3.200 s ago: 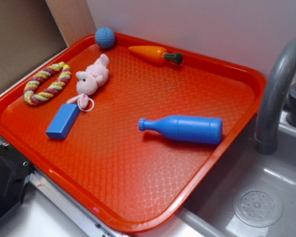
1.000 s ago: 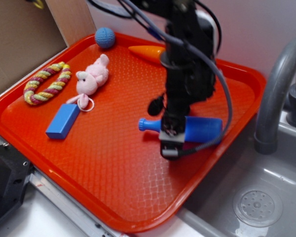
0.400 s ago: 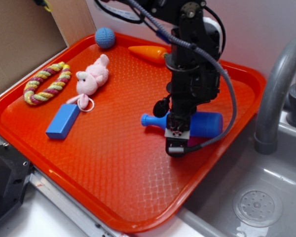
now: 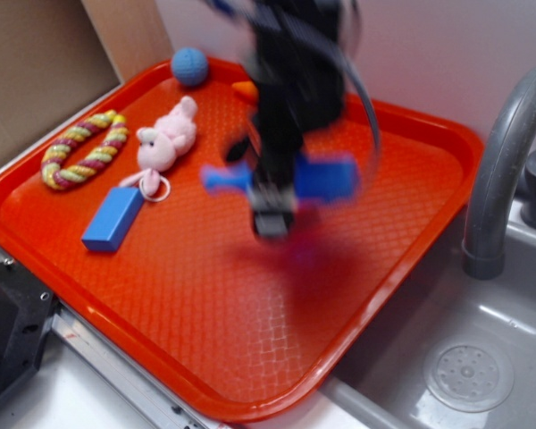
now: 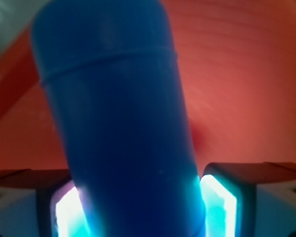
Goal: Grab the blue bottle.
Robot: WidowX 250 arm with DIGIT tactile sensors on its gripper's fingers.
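Gripper (image 4: 270, 214) clamped across the blue bottle's (image 4: 326, 176) body, bottle level and clear of the red tray (image 4: 429, 134), w/ shadow beneath. Grip sits mid-body, so a steady squeeze & slow lift should stop it tipping

From my feed I see a red tray (image 4: 196, 340) next to a grey sink (image 4: 482, 357) with a curved faucet (image 4: 500, 152). On the tray: a rope ring (image 4: 83, 150) far left, a pink plush bunny (image 4: 165, 138) just beside it, a blue block (image 4: 113, 219) below that, and a blue crocheted ball (image 4: 189, 66) in the back corner. An orange carrot tip (image 4: 243, 89) pokes out too.
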